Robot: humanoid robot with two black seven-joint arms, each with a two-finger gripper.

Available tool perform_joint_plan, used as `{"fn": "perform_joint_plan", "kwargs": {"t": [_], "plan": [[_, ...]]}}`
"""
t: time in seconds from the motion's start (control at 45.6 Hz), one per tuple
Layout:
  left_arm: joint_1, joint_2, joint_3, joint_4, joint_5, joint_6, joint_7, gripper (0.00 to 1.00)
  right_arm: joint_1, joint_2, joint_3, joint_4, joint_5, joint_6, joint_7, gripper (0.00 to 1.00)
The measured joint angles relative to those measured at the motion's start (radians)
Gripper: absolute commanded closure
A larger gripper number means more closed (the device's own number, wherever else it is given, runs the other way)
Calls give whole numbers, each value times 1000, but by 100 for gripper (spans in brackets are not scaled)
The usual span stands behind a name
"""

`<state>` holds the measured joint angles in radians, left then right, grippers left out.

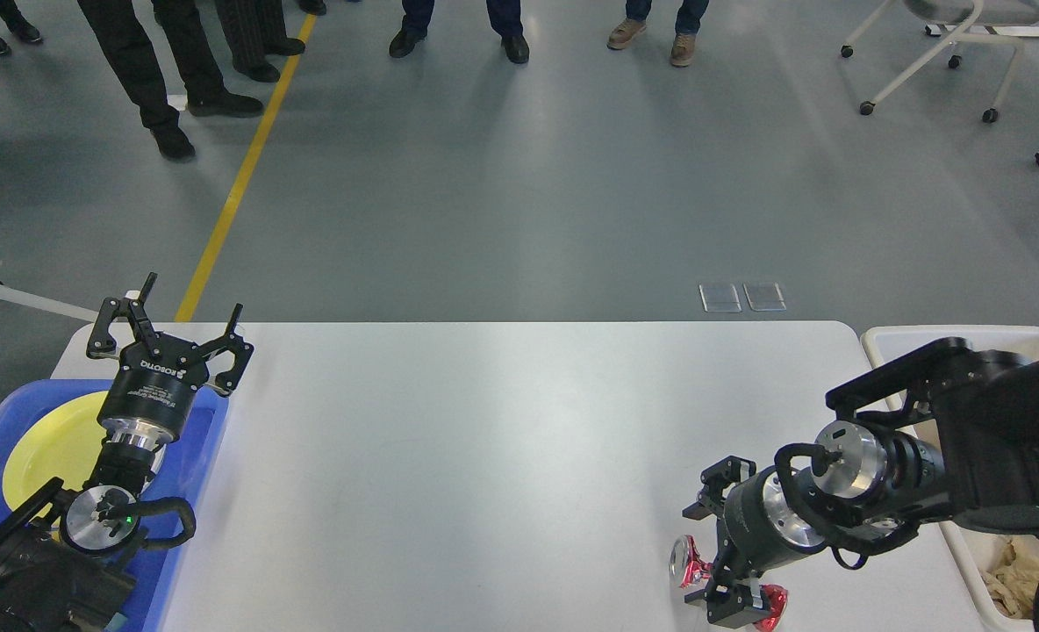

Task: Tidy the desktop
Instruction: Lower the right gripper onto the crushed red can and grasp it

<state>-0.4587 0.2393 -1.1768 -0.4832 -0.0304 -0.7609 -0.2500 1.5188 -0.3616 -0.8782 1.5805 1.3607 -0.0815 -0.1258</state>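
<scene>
Right gripper (720,549) coming down open around crushed red can (691,562), near right of desk (484,439) | left gripper (168,329) hanging open over blue tray (195,456), far left.

Bright, even overhead light, sharp nearly throughout.

We see the desktop (502,456) lit from above: a broad pale sheen runs down its middle toward the near edge, fading to a cooler grey toward its left and right edges. The grey floor (519,193) beyond the far edge carries soft pale reflections under the standing people's shoes (221,104), with only faint, diffuse shadows. Our right gripper (712,553) throws a small soft shadow on the desktop near the near right corner. Metal rings on both arms glint. The far edge bows slightly, a wide-lens curve, and we find no motion blur.
</scene>
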Motion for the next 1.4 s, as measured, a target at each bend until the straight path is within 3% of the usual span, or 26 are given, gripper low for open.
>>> {"fn": "perform_joint_plan", "kwargs": {"t": [0.416, 0.482, 0.833, 1.008, 1.315, 1.403], "plan": [[0, 0, -1, 0, 0, 0, 0, 4, -140, 41, 11, -130, 4, -113, 2, 10], [0, 0, -1, 0, 0, 0, 0, 4, -147, 41, 10, -139, 4, -119, 2, 14], [0, 0, 0, 0, 0, 0, 0, 4, -189, 73, 12, -202, 1, -120, 2, 15], [0, 0, -1, 0, 0, 0, 0, 4, -207, 86, 12, -228, 2, -121, 2, 22], [0, 0, -1, 0, 1, 0, 0, 4, -226, 96, 12, -252, 3, -120, 0, 49], [0, 0, -1, 0, 1, 0, 0, 4, -228, 96, 12, -252, 3, -120, 0, 50]]}}
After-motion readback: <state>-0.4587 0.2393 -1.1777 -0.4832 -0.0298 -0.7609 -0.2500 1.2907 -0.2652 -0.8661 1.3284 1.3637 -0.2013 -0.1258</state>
